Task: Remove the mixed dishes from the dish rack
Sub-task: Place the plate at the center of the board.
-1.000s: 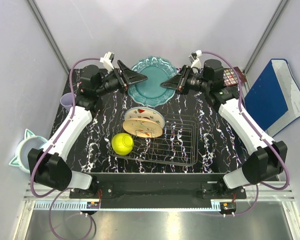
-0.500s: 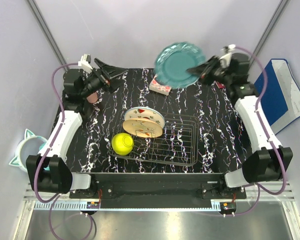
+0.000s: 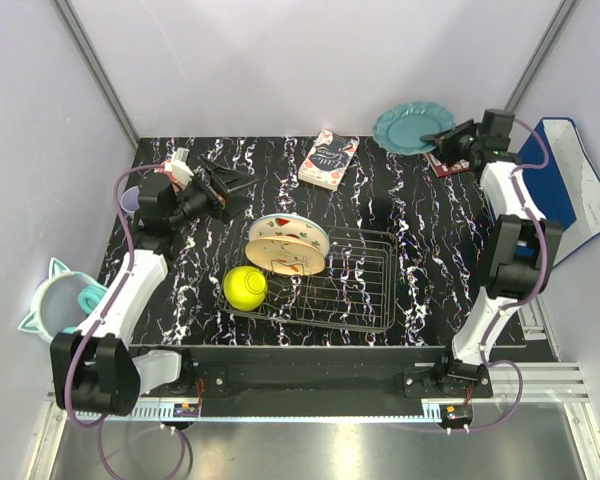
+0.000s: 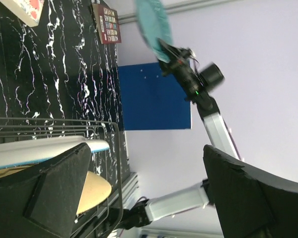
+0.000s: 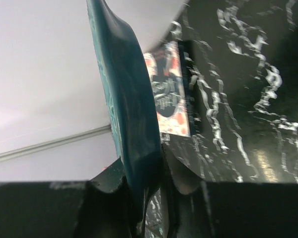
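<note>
My right gripper (image 3: 443, 141) is shut on the rim of the teal scalloped plate (image 3: 410, 128) and holds it over the table's back right corner; the right wrist view shows the plate (image 5: 126, 94) edge-on between the jaws (image 5: 151, 198). My left gripper (image 3: 226, 182) is open and empty at the left, pointing toward the dish rack (image 3: 355, 290). The white red-spotted plate (image 3: 290, 230) and the peach plate (image 3: 283, 260) lean in the rack's left end. The yellow-green bowl (image 3: 245, 287) sits at the rack's left edge. A lilac cup (image 3: 131, 200) peeks from behind the left arm. A salmon cup shows partly behind the left gripper.
A patterned book (image 3: 328, 160) lies at the back middle. A small red card box (image 3: 450, 164) lies under the right wrist. A blue folder (image 3: 565, 185) leans outside on the right. The mint cat-eared bowl (image 3: 52, 300) sits outside on the left.
The right arm has swung the teal plate from the back middle to the back right corner. The left gripper let go of the plate and drew back to the left.
</note>
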`<move>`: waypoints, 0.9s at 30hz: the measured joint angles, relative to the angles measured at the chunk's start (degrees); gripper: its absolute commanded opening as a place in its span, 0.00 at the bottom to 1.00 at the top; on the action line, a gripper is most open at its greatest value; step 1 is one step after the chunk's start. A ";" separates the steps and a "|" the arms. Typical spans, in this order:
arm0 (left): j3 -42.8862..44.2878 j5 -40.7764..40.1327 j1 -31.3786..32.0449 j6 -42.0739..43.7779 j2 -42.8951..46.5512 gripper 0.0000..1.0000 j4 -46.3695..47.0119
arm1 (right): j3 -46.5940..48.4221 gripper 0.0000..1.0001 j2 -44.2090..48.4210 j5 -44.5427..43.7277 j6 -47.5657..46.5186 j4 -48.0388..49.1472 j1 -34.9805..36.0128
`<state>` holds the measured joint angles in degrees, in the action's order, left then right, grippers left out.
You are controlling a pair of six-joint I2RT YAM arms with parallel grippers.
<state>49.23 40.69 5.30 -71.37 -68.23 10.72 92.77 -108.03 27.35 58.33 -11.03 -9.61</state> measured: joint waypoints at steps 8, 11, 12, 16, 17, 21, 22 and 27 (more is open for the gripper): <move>0.87 -0.22 1.92 4.04 1.75 0.99 -3.78 | 0.00 0.00 -8.41 -0.37 -3.13 -2.21 1.11; 1.73 -0.20 1.92 4.52 1.75 0.99 -5.07 | 0.00 0.00 -10.75 -0.48 -3.72 -2.23 1.20; 1.99 -0.22 1.95 4.81 1.75 0.99 -5.18 | 0.00 0.00 -11.72 -0.59 -4.00 -2.21 1.20; 2.47 -0.22 2.05 5.57 1.88 0.99 -5.68 | 0.11 0.00 -14.84 -0.83 -4.85 -2.21 1.20; 2.47 -0.24 2.05 5.62 1.97 0.99 -6.01 | 0.15 0.00 -15.72 -0.85 -5.03 -2.23 1.20; 2.47 -0.26 2.16 5.84 2.25 0.99 -6.95 | 0.22 0.00 -18.34 -0.92 -5.40 -2.29 1.27; 2.47 -0.28 2.16 5.86 2.29 0.99 -7.08 | 0.22 0.00 -18.80 -0.92 -5.44 -2.29 1.31; 2.47 -0.42 2.21 6.01 2.29 0.99 -7.67 | 1.86 0.00 -20.20 -0.37 -5.68 -2.47 1.42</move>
<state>51.70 40.27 7.51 -65.36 -65.93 3.05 94.63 -128.22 26.98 52.64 -13.50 -8.19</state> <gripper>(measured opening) 0.987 0.245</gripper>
